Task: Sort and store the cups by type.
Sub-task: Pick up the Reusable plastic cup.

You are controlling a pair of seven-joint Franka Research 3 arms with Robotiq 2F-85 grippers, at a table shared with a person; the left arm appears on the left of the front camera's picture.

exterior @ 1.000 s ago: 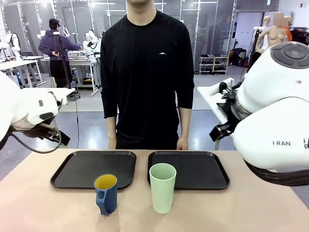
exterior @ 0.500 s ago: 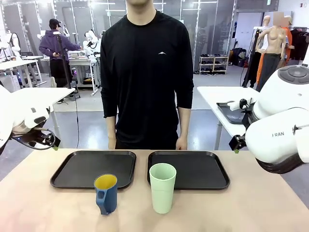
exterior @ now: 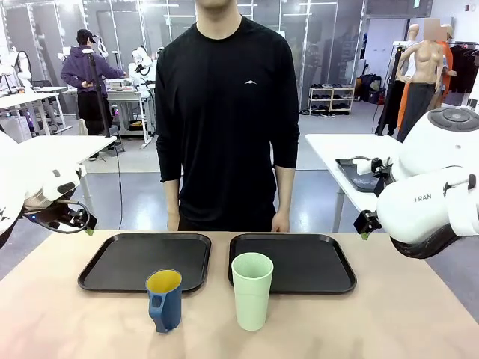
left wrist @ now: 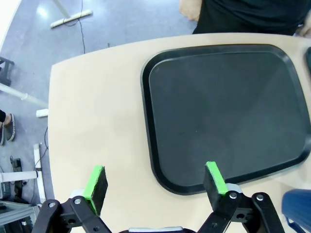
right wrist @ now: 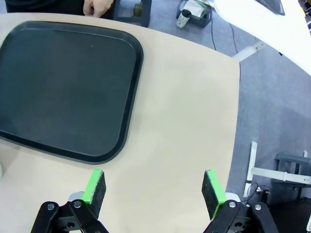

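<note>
Blue mug [exterior: 165, 301] is standing upright nearer my left gripper [left wrist: 154, 171], mint tumbler [exterior: 251, 290] nearer my right gripper [right wrist: 154, 174].
Both are hanging open and empty; each cup is sitting inward of them, just before the trays [exterior: 123, 262].

Grey floor [exterior: 135, 198], white table [exterior: 329, 149] at right, glass partitions [exterior: 322, 37], shelf rack [exterior: 331, 99] behind.
</note>
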